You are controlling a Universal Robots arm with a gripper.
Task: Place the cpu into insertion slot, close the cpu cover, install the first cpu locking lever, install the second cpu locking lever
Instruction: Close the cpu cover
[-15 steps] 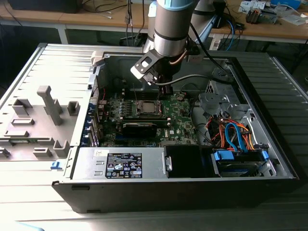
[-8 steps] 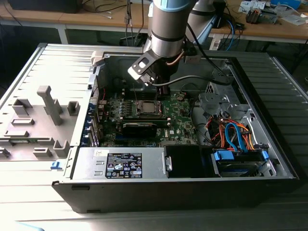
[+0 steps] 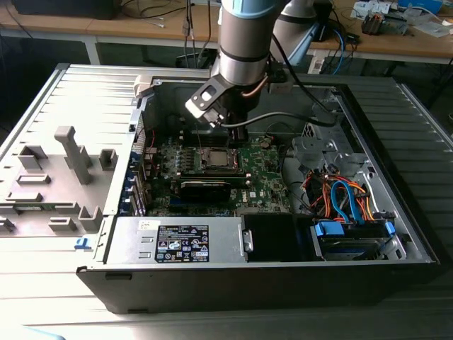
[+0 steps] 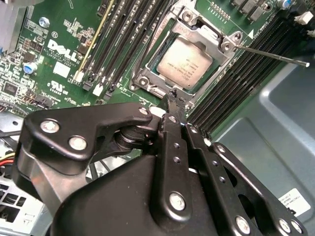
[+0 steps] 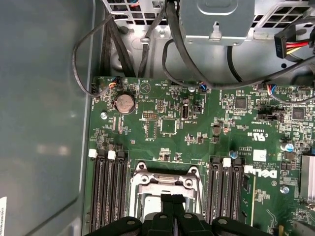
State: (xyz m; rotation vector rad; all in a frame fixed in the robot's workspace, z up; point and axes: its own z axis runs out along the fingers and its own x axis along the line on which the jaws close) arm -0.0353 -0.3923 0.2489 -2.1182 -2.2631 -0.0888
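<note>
Gripper point(image 4: 172, 98), pressed together and empty, hangs just above the silvery-grey square cpu point(image 4: 184, 61), which is seated under its thin silvery cover frame point(image 4: 199, 30); one thin metal lever rod point(image 4: 268, 54) looks unlatched.

Grey ribbed metal surface point(image 3: 64, 92), slats running along the exterior view's left-right. Open dark metal computer case point(image 3: 212, 290) lies on its side mid-surface, open face up. On the exterior view's left, just beside the case: a cluster of grey plastic fixture blocks point(image 3: 32, 157), with a tall grey T-shaped post point(image 3: 74, 152) upright among them. Small blue plastic piece point(image 3: 83, 243) sits near the case's front corner. Surface on the exterior view's right is darker, same ribbing.
</note>
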